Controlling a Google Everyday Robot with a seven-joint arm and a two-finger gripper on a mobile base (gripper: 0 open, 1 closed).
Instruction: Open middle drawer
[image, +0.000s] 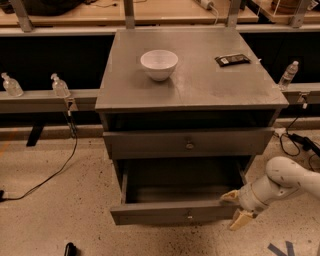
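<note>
The middle drawer (172, 212) is grey with a small round knob (189, 216). It stands pulled well out of the cabinet (192, 82), and its inside looks empty. The top drawer (150, 144) above it is pushed in. The lowest drawer is hidden beneath the open one. My gripper (236, 207) is at the right end of the middle drawer's front. Its fingers are spread: one fingertip (229, 196) reaches behind the front panel, the other (241, 220) hangs in front of it, just past the corner. My white arm (285, 180) comes in from the right.
A white bowl (159, 64) and a dark flat packet (232, 60) lie on the cabinet top. Small bottles (59, 86) stand on a rail at the left, and one (288, 75) at the right. A black cable (50, 175) runs over the floor at the left.
</note>
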